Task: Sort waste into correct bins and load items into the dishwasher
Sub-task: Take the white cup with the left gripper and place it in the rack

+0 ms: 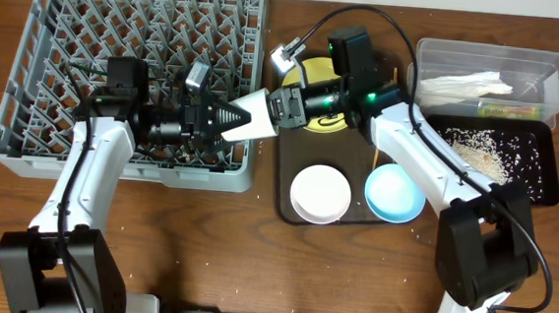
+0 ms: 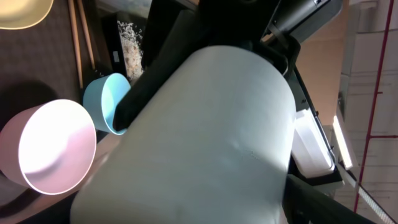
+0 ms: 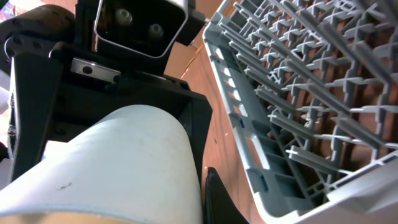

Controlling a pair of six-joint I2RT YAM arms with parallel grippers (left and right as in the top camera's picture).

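Cup (image 1: 253, 113) at rack (image 1: 111, 169) rt edge: right gripper (image 1: 281, 108) clamped on it, left gripper (image 1: 225, 120) grip can't tell. You've yet to load plate (image 1: 310, 75), white bowl (image 1: 320, 193), blue bowl (image 1: 394, 193) & chopsticks (image 2: 77, 50).

A brown wooden table (image 1: 195, 239) fills the overhead view (grain running left to right), evenly lit. The left wrist view catches a pale paneled ceiling (image 2: 357, 62).

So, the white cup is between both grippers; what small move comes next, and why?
Probably the left gripper closes: the white cup hangs between it and the right gripper at the rack edge, and the left arm lies over the pegs. Whether the left grip holds yet I cannot tell.
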